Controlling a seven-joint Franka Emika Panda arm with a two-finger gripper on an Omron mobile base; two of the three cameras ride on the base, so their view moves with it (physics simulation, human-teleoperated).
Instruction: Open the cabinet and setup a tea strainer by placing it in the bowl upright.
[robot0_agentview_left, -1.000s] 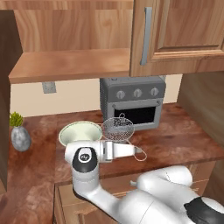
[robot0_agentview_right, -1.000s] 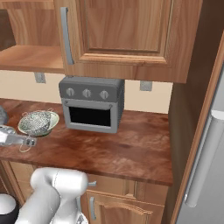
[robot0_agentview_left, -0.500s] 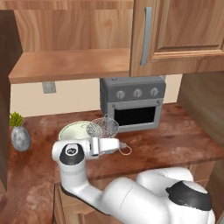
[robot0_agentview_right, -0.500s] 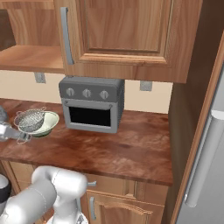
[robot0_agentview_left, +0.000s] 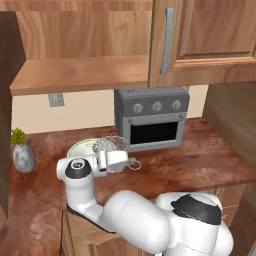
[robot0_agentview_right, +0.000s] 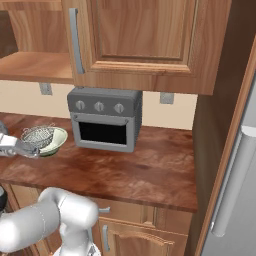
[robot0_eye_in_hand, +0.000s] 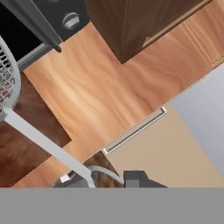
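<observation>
1. While the pincer (robot0_agentview_left: 131, 163) hangs just left of the toaster oven (robot0_agentview_left: 151, 119), its jaws are pressed tight on the thin wire handle of the tea strainer (robot0_agentview_left: 111, 145).
2. From the hand view, that handle runs straight from the fingertips (robot0_eye_in_hand: 133, 178) to the mesh cup of the tea strainer (robot0_eye_in_hand: 7, 83).
3. Left of the toaster oven (robot0_agentview_right: 105, 118) in the right base view, the mesh cup (robot0_agentview_right: 38, 135) sits over the bowl (robot0_agentview_right: 56, 141); whether it touches the bowl cannot be told.
4. The bowl (robot0_agentview_left: 83, 148) stands on the reddish-brown desk (robot0_agentview_left: 200, 165), left of the toaster oven and right of a grey vase with a green plant (robot0_agentview_left: 22, 154).
5. Above the toaster oven, the cabinet (robot0_agentview_left: 80, 72) stands open, showing its bare wooden shelf.
6. Beside that opening, a closed door carries a long grey bar handle (robot0_agentview_left: 166, 41).
</observation>
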